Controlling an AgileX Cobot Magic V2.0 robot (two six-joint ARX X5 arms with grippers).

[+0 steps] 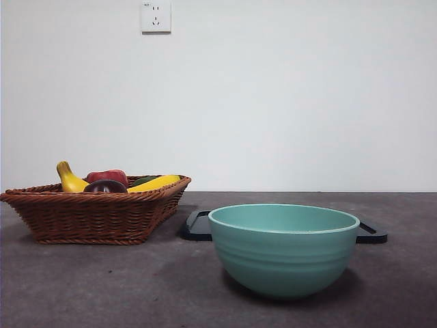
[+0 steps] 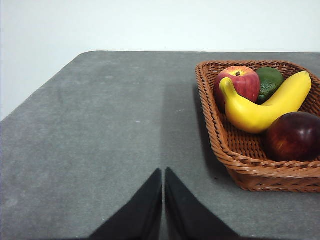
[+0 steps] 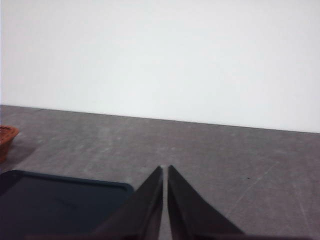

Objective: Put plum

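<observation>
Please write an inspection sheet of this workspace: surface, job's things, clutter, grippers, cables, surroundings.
Surface: grey table, matte, with faint scuff marks.
Job's things: plum lies in the wicker basket, next to the banana; nothing holds it.
Clutter: apple and a green fruit also in the basket; teal bowl stands near the front camera; dark tray flat on the table behind the bowl.
Grippers: left gripper over bare table beside the basket, jaws together; right gripper near the tray's corner, jaws together. Both hold nothing.
Cables: nothing seen.
Surroundings: plain white wall with a socket.
</observation>
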